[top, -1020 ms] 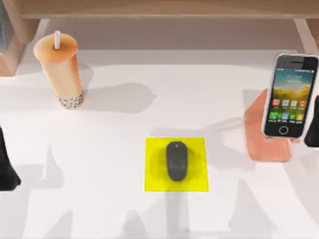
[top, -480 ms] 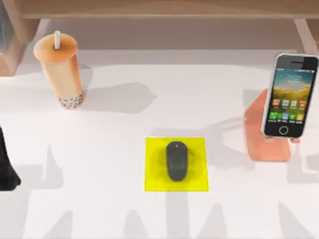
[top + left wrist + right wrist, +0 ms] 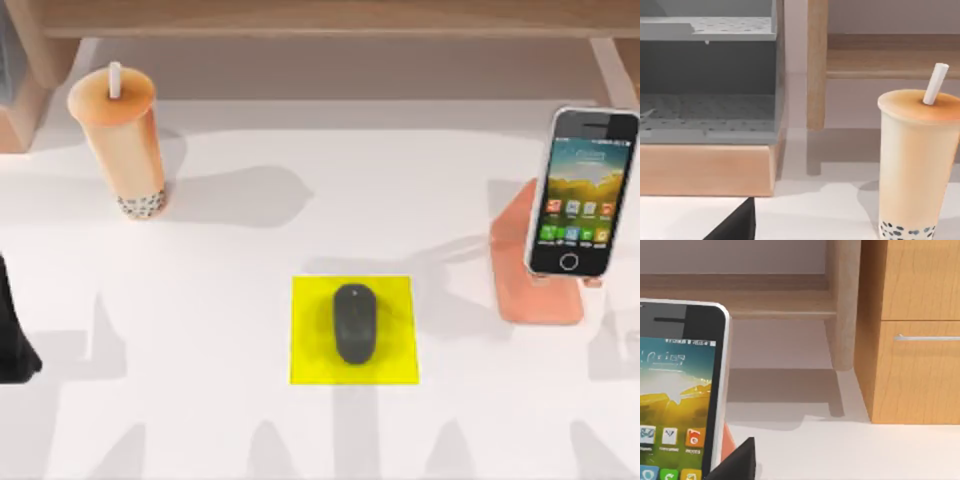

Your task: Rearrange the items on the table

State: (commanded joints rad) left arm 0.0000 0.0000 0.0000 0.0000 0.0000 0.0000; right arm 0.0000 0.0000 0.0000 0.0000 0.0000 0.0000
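The tall orange bubble-tea cup (image 3: 118, 140) with a white straw stands upright at the table's (image 3: 230, 300) back left. The black mouse (image 3: 354, 322) lies on the yellow pad (image 3: 310, 350) near the middle front. At the right, the smartphone (image 3: 582, 190) leans with its screen lit on the salmon-pink stand (image 3: 535, 290). My left gripper (image 3: 14, 340) is a dark shape at the left edge, well in front of the cup (image 3: 917, 160). A black corner of my right gripper (image 3: 737, 462) shows close beside the phone (image 3: 677, 390).
A brown wooden shelf (image 3: 330, 20) runs along the back. In the left wrist view a grey drawer unit (image 3: 707, 80) sits on a wooden base behind the cup. A wooden cabinet (image 3: 915, 340) with a handle stands beyond the phone.
The dark tip of my right arm beside the phone has drawn back off the top view's right edge. Cup, mouse, phone and left arm have not moved.
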